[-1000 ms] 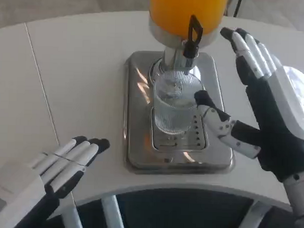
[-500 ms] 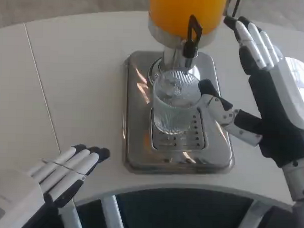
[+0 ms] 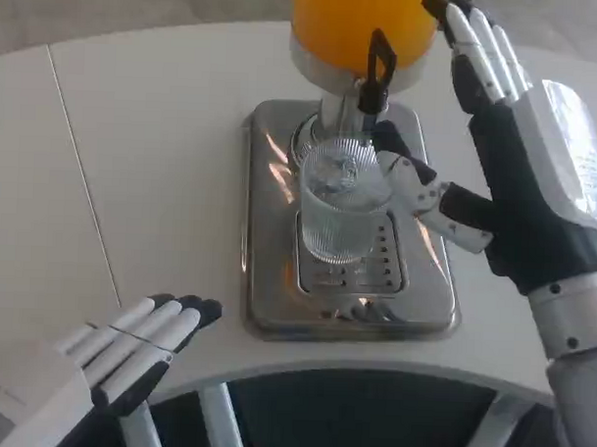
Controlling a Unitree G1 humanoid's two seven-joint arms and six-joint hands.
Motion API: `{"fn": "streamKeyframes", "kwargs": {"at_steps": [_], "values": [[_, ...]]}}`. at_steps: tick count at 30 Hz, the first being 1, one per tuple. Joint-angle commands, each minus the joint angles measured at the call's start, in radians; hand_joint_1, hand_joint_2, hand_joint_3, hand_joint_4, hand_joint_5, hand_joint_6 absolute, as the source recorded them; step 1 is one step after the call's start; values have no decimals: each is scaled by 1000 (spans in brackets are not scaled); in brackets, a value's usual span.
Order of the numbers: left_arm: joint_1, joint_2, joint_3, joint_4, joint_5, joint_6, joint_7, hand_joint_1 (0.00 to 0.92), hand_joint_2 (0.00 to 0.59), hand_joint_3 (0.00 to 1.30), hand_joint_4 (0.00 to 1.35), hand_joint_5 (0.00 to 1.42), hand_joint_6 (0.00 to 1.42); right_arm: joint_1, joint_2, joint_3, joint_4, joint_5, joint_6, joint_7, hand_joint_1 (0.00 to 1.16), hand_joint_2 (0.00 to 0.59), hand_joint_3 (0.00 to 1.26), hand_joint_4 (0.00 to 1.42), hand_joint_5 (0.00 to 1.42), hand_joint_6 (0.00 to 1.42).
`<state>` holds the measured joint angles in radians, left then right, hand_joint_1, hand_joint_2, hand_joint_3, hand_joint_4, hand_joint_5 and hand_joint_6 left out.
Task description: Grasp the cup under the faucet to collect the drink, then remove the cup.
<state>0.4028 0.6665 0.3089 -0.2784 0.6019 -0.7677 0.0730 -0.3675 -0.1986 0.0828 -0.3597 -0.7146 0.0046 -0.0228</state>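
A: We see the cup (image 3: 342, 207) upright on the tray (image 3: 267, 281) under the faucet (image 3: 376, 81), our right hand (image 3: 512, 162) spread wide just beside it.

B: Our left hand (image 3: 117, 359), holding nothing, fingers straight, lies at the desk (image 3: 134, 159) edge, well apart.

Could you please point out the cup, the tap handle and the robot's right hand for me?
cup (image 3: 336, 225), head view, ribbed glass side.
tap handle (image 3: 382, 62), head view, black lever's loop.
right hand (image 3: 521, 182), head view, dark palm.

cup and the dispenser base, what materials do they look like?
Cup: clear, vertically ribbed, see-through to the grate behind; glass or hard plastic, can't tell which. Dispenser base: polished metal, likely stainless steel, with mirror-like reflections and bright glare streaks.
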Motion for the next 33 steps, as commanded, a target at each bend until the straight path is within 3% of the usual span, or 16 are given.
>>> {"fn": "streamKeyframes", "kwargs": {"at_steps": [1,23,33], "values": [[22,-9,16,-19,7,4,-21,95,108,69,0,74,167,-22,-8,9,38,19,-31,-28,431,443,54,0,0,88],[44,-12,45,-20,-7,-2,-51,95,114,90,0,100,181,-68,32,109,177,57,-116,-73,431,443,54,0,0,98],[52,-9,58,-15,-22,-10,-60,95,115,91,1,102,191,-108,21,166,245,60,-137,-46,421,451,54,0,0,107]]}}
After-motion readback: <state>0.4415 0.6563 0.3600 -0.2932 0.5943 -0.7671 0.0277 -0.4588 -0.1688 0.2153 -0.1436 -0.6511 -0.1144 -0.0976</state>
